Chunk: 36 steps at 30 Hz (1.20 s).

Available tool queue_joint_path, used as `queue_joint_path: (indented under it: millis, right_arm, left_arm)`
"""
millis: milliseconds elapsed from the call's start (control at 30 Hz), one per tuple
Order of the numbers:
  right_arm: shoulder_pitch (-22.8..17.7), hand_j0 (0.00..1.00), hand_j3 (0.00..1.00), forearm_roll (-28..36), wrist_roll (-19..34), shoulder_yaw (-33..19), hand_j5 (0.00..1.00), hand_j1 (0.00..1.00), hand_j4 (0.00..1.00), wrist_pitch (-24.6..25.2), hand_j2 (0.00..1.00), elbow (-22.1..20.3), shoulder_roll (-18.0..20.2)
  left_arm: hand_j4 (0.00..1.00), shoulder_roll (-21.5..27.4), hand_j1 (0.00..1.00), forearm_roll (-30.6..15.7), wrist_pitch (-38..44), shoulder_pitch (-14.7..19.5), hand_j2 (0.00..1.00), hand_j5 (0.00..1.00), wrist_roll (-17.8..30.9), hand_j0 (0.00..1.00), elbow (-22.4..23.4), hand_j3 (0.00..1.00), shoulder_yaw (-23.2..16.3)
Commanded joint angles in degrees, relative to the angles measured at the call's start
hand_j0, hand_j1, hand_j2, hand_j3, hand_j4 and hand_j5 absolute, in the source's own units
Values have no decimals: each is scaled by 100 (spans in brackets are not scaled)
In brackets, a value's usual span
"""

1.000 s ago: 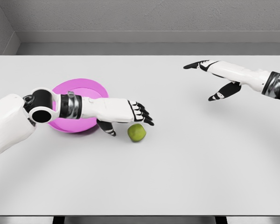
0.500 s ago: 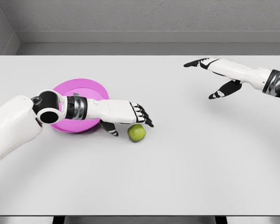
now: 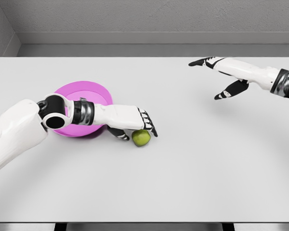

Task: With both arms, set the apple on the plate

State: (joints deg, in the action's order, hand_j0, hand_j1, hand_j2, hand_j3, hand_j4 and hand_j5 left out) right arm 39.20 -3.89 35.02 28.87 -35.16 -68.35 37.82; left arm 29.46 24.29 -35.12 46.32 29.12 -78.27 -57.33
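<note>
A green apple [image 3: 141, 138] lies on the white table [image 3: 183, 163], just right of a pink plate [image 3: 82, 96]. My left hand [image 3: 137, 129] reaches across the plate's front edge and sits right over the apple. Its black-tipped fingers [image 3: 149, 126] curl down by the apple's right side and the thumb [image 3: 118, 134] curls by its left side; the apple still rests on the table. My right hand [image 3: 216, 79] hovers far off at the upper right, fingers [image 3: 198, 62] stretched out flat and holding nothing.
The left forearm [image 3: 86, 113] covers the near part of the plate. A grey wall [image 3: 144, 19] runs behind the table's far edge. The table's front edge crosses the bottom of the view.
My left hand has dropped lower and closed in on the apple, fingers now by its right side. The right hand has barely shifted.
</note>
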Motion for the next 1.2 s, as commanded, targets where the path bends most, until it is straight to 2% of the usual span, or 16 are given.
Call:
queue_joint_path:
  millis: [0, 100, 500, 567, 800, 867, 933, 1000, 1100, 1167]
  right_arm:
    - [0, 100, 100, 46, -2, 5, 100, 100, 100, 16, 100, 6, 6]
    - [0, 100, 100, 46, -2, 31, 100, 100, 100, 16, 100, 6, 6]
    - [0, 100, 100, 46, -2, 66, 100, 100, 100, 16, 100, 14, -3]
    - [0, 100, 100, 46, -2, 75, 100, 100, 100, 16, 100, 23, -3]
    - [0, 100, 100, 55, -2, 84, 100, 100, 100, 16, 100, 32, -3]
    - [0, 100, 100, 55, -2, 84, 100, 100, 100, 16, 100, 41, -12]
    - [0, 100, 100, 55, -2, 84, 100, 100, 100, 16, 100, 50, -12]
    - [0, 100, 100, 55, -2, 84, 100, 100, 100, 16, 100, 50, -12]
    - [0, 100, 100, 55, -2, 84, 100, 100, 100, 16, 100, 50, -29]
    - [0, 100, 100, 55, -2, 84, 100, 100, 100, 16, 100, 50, -47]
  left_arm:
    - [78, -10, 78, -38, 12, 0, 78, 78, -3, 78, -13, 78, -7]
    - [77, -46, 77, -30, 12, -35, 77, 77, -3, 77, -21, 77, -15]
    - [60, -37, 60, -30, 12, -44, 60, 60, 6, 60, -30, 60, -15]
    - [54, -28, 54, -30, 12, -35, 54, 54, 15, 54, -30, 54, -15]
    - [49, 77, 49, -100, 12, 9, 49, 49, -3, 49, -57, 49, 2]
    - [48, 288, 48, -284, 12, 18, 48, 48, -20, 48, -162, 48, 28]
    - [47, 903, 47, -574, 12, 35, 47, 47, -38, 47, -619, 47, 134]
    - [45, 1237, 45, -838, 12, 35, 45, 45, -38, 45, -698, 45, 318]
    - [45, 1844, 45, -1348, 12, 26, 45, 45, -38, 45, -523, 45, 635]
    - [45, 1906, 45, -1418, 12, 9, 45, 45, -29, 45, 82, 45, 924]
